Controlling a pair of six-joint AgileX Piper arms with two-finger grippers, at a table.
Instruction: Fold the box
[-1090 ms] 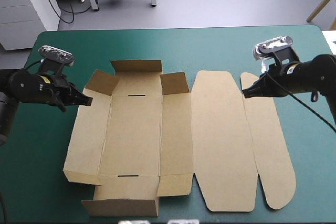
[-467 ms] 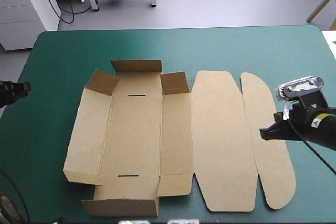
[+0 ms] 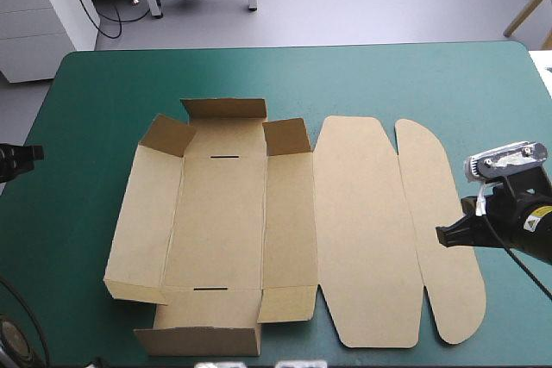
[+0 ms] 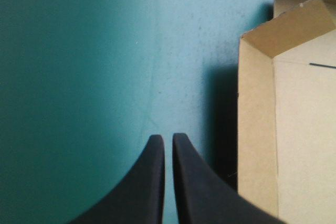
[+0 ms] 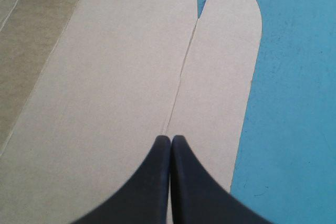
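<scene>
The brown box (image 3: 224, 221) lies on the teal-green cover, its tray part at the left with side walls and corner flaps partly raised. Its lid panel (image 3: 362, 230) and rounded end flap (image 3: 431, 170) lie flat to the right. My right gripper (image 3: 443, 235) is shut, empty, just over the rounded flap's right edge; in the right wrist view its tip (image 5: 170, 139) hovers above the crease between lid (image 5: 105, 87) and flap (image 5: 220, 77). My left gripper (image 3: 36, 152) is slightly open at the table's left edge; in its own view the gripper (image 4: 168, 138) points over bare cover beside the box's raised wall (image 4: 254, 129).
Teal-green cover (image 3: 345, 84) shows along the far side of the table and to the left of the box (image 4: 79, 77). The table's right edge runs close behind my right arm.
My left arm has pulled away from the box's left wall out to the table's left edge. My right gripper has moved nearer and rightward along the rounded flap. The box has not moved.
</scene>
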